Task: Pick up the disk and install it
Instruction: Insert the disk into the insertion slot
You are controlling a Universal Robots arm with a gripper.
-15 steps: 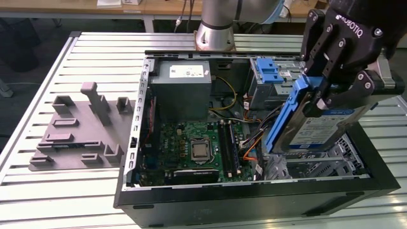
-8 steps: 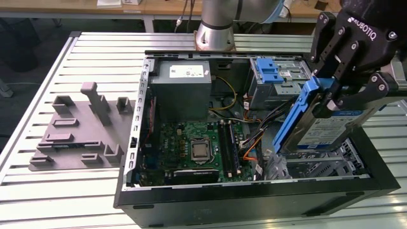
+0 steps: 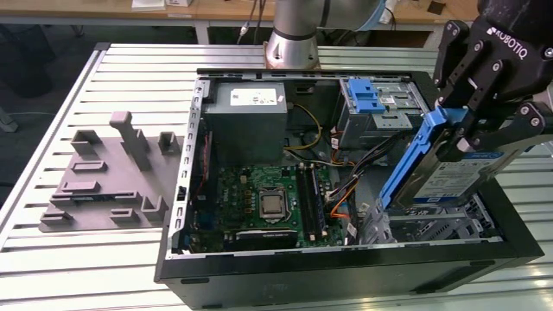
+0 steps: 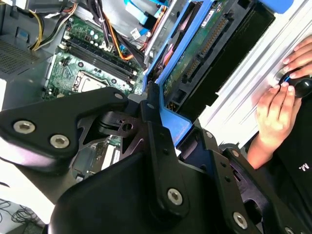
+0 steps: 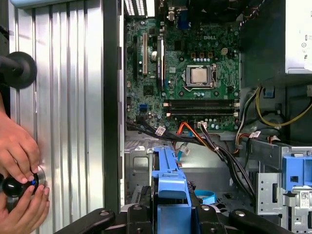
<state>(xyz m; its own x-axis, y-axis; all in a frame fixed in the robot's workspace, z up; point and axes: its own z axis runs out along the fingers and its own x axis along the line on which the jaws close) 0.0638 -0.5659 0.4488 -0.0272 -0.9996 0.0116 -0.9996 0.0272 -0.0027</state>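
Note:
My gripper [image 3: 473, 144] hangs over the open computer case's corner at the exterior view's right, shut on the disk [image 3: 456, 180]. The disk is a silver drive with a white-and-blue label, held on edge and tilted, with its blue carrier frame [image 3: 413, 159] toward the case's inside. Its lower end sits just above the metal drive cage [image 3: 432, 227] near the front wall. In the second wrist view the black fingers [image 4: 151, 131] clamp the blue carrier [image 4: 171, 119], and the disk's green circuit side [image 4: 195, 58] faces the camera. The first wrist view has the carrier [image 5: 168, 183] over the cage floor.
The case [image 3: 346, 272] holds a motherboard [image 3: 268, 197], a grey power supply [image 3: 246, 123], loose cables [image 3: 341, 194] and a blue-latched drive bay [image 3: 372, 97]. A grey fixture [image 3: 103, 175] lies at the exterior view's left. A person's hands [image 5: 19, 165] rest on the table beside the case.

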